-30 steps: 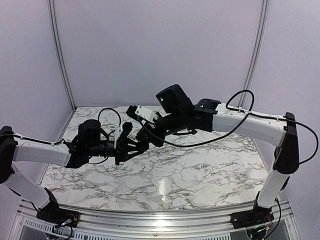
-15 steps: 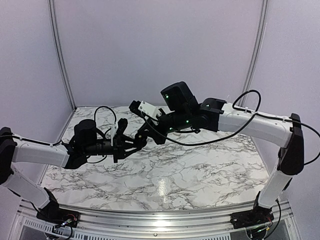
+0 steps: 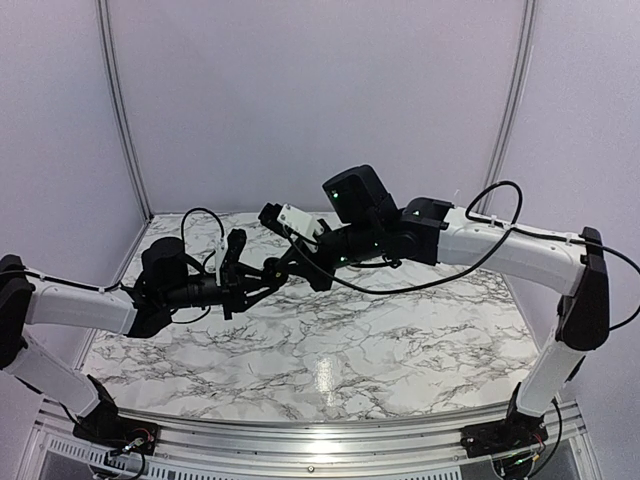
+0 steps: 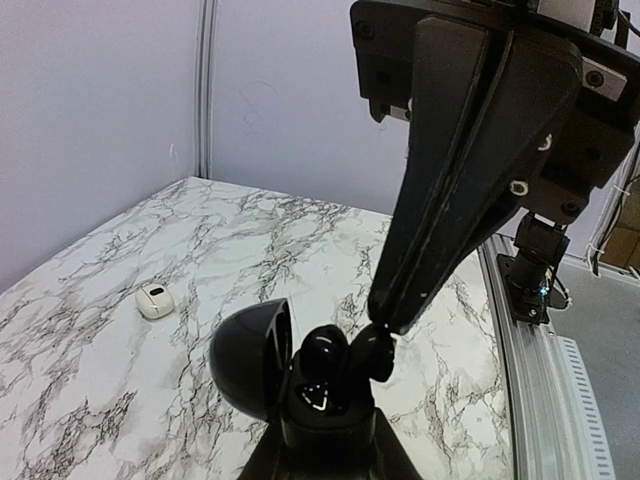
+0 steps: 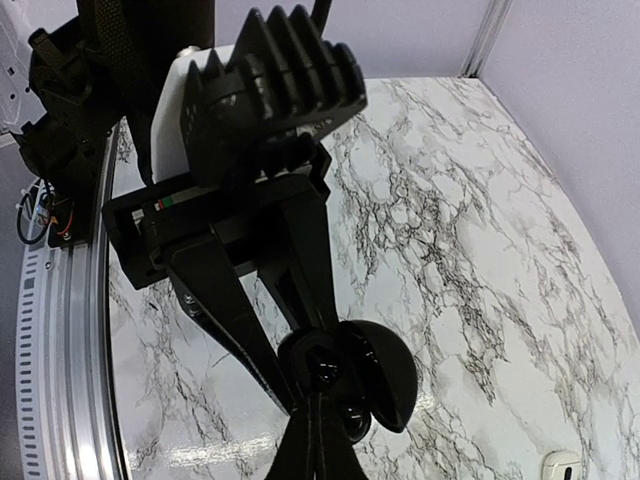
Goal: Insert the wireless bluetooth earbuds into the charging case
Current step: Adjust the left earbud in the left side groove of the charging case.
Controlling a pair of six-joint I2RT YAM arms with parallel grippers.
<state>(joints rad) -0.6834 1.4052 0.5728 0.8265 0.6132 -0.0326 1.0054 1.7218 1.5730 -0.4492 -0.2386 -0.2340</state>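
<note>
My left gripper [image 4: 325, 425] is shut on the black charging case [image 4: 330, 405], held above the table with its domed lid [image 4: 245, 365] swung open. One glossy black earbud [image 4: 322, 352] sits in the case. The other earbud [image 4: 378, 352] leans at the case's right rim, partly in. My right gripper [image 4: 385, 318] comes down from above with its fingers pressed together, tips touching that earbud. In the right wrist view the right gripper [image 5: 315, 398] shows only a thin seam, with the earbud [image 5: 352, 425] just beside its tips. In the top view both grippers meet left of centre [image 3: 280, 266].
A small white object [image 4: 154, 300] lies on the marble table [image 4: 120, 390], also seen in the right wrist view [image 5: 558, 463]. The aluminium rail [image 4: 530, 370] runs along the table's near edge. Pale walls close in the back and sides.
The right gripper's fingers have closed fully. The left arm has drawn back to the left and tilted its gripper up, with the case still under the right gripper's tips.
</note>
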